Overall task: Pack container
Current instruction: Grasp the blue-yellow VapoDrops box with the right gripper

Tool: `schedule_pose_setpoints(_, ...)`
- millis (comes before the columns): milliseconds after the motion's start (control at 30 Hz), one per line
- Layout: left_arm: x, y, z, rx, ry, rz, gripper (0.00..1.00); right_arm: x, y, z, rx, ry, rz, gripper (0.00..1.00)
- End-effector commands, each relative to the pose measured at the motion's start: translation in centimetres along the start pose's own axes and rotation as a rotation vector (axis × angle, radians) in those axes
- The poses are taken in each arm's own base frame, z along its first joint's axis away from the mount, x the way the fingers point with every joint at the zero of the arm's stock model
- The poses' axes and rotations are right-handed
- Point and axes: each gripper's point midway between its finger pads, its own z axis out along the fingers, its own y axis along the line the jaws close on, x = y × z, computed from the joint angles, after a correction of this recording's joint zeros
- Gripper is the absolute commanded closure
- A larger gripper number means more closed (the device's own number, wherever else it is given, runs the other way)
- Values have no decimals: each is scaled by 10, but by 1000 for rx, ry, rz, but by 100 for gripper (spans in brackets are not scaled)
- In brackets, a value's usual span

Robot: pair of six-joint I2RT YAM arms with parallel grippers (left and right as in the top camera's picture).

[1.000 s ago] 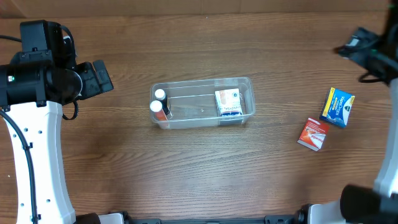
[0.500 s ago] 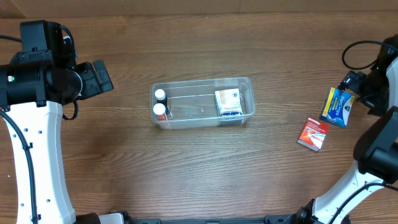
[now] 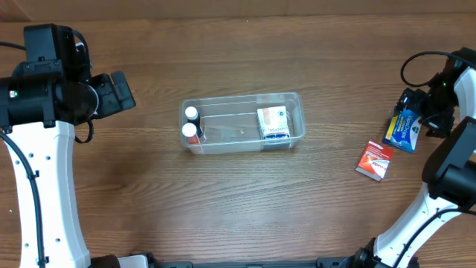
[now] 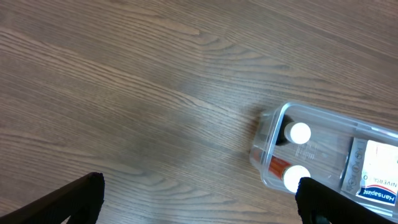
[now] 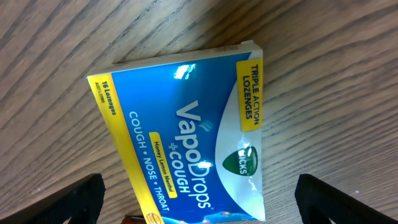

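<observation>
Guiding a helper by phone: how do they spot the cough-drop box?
Go to the right side of the table, far from the clear container. Of two small boxes lying there, it is the blue-and-yellow box marked VapoDrops, not the red-and-white box.

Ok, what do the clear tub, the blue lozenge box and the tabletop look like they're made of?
The container looks like clear, glossy plastic: the wood grain shows through its floor. The blue lozenge box seems to be glossy printed cardboard: sharp folded edges and a glare patch on its face. The table looks like matte wood or wood-grain laminate; the grain alone can't settle which.
</observation>
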Motion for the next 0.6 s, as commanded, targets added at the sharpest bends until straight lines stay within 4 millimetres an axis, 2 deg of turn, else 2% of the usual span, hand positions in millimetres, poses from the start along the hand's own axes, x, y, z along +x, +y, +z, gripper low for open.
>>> schedule_pose_setpoints(0,-1,0,4,5,3,12,0,5,0,22,0,60,-7,0)
schedule_pose_setpoints(233,-1,0,4,5,3,12,0,11,-1,45,8,114,-5,0)
schedule_pose_setpoints(267,-1,0,4,5,3,12,0,11,-1,45,8,114,-5,2)
schedule_pose_setpoints(400,-1,0,4,5,3,12,0,12,-1,45,7,119,-5,28)
schedule_pose_setpoints(500,-1,0,4,5,3,12,0,12,3,40,-11,113,-2,34)
schedule_pose_setpoints(567,-1,0,4,5,3,12,0,9,7,27,-18,91,-9,37)
